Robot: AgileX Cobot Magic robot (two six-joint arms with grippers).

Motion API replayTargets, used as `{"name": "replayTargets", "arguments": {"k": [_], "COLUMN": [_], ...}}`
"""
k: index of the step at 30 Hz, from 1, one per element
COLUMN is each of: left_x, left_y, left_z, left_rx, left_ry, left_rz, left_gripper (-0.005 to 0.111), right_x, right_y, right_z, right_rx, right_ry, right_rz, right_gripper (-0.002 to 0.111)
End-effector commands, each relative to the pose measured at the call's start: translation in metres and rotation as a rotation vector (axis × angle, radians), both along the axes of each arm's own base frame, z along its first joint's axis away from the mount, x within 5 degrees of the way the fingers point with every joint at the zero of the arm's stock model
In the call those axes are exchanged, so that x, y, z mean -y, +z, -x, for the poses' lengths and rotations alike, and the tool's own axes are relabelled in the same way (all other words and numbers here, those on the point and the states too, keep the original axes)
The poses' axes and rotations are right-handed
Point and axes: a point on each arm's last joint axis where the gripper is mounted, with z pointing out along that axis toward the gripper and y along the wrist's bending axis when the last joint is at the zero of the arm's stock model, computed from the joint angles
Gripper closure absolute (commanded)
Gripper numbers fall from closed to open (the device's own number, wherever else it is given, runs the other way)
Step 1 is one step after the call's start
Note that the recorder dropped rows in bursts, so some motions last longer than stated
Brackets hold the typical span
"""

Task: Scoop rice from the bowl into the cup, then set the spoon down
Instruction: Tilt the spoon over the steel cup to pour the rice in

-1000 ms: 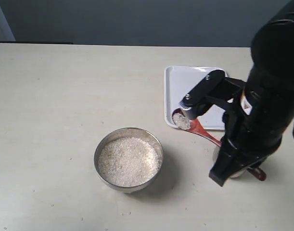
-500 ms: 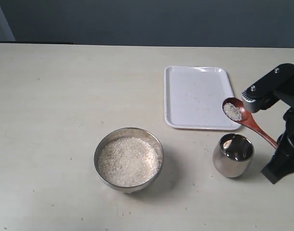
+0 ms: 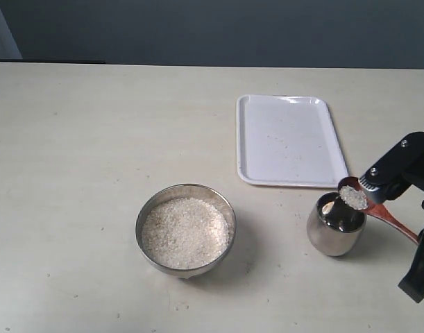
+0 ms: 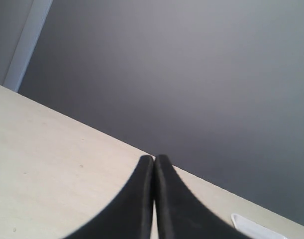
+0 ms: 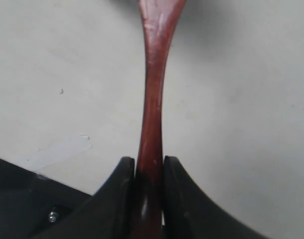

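Observation:
The wide steel bowl (image 3: 146, 211) stands front centre, full of white rice (image 3: 186, 233). Right of it is the small polished steel cup (image 3: 334, 229). The reddish-brown wooden spoon (image 3: 386, 217) carries a little rice in its head, which hangs over the cup's right rim. In the right wrist view my right gripper (image 5: 149, 163) is shut on the spoon's handle (image 5: 152, 99); the spoon's head lies outside that view. My left gripper (image 4: 154, 159) is shut with nothing between its fingers, above bare table, and does not show in the exterior view.
A white rectangular tray (image 3: 289, 141) lies behind the cup, with nothing on it. The black right arm (image 3: 404, 164) stands at the right edge of the exterior view. A dark wall runs behind the table's far edge.
The right arm has swung right and down, carrying the loaded spoon from over the tray's near edge to the cup's rim. Bowl, cup and tray have not moved.

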Motion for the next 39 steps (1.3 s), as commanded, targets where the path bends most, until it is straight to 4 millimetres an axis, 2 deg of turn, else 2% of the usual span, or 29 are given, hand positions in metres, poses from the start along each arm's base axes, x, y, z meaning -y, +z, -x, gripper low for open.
{"name": "replayTargets", "arguments": {"k": [1,20,30,39], "left_x": [0.0,0.0,0.0,0.0], "left_y": [0.002,0.002,0.002,0.002], "left_z": [0.001,0.001,0.001,0.001], "left_rx": [0.014,0.014,0.014,0.014], "left_ry": [-0.008,-0.008,-0.008,-0.008], "left_rz": [-0.002,-0.002,-0.002,-0.002], "left_gripper": [0.106,0.106,0.106,0.106], "right_x": [0.005,0.004,0.004,0.003], "right_y": [0.002,-0.006,-0.006,-0.016], "right_z": [-0.002,-0.01,-0.016,-0.01], "right_rx": [0.034,0.021,0.087,0.085], "right_ry": [0.018,0.017,0.021,0.075], "right_rz": [0.035,0.098,0.11,0.127], "right_gripper": [0.109,0.109,0.109,0.109]}}
